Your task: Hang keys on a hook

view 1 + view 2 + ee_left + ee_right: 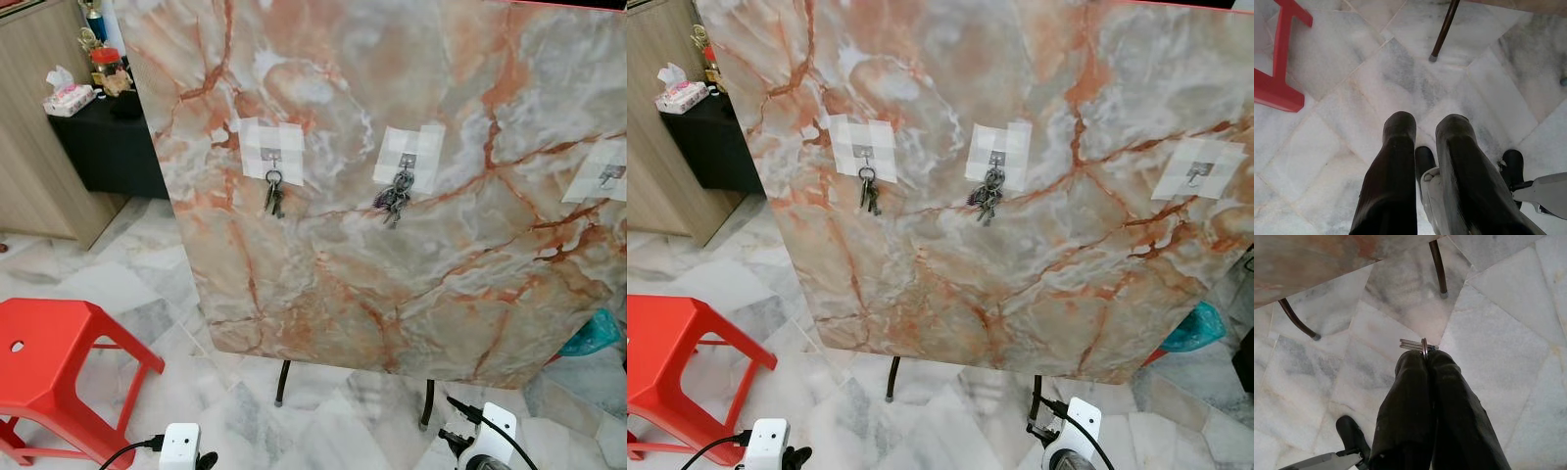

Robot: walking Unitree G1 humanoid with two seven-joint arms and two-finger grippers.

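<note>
An upright marble-patterned board (392, 274) carries three taped hooks. From the left hook (271, 155) hangs a bunch of keys (273, 194). A second bunch (395, 201) hangs on the middle hook (407, 160). The right hook (1198, 171) is bare. My right gripper (1422, 355) hangs low over the floor in front of the board, shut on a key ring with keys (1418, 345) that stick out past its tips. My left gripper (1425, 122) also hangs low above the tiles, fingers slightly apart with nothing between them.
A red plastic stool (49, 362) stands on the marble floor at my left. The board rests on thin dark legs (282, 382). Behind it on the left is a black cabinet (108, 147) with a tissue box (69, 98). A teal bag (593, 333) lies at the right.
</note>
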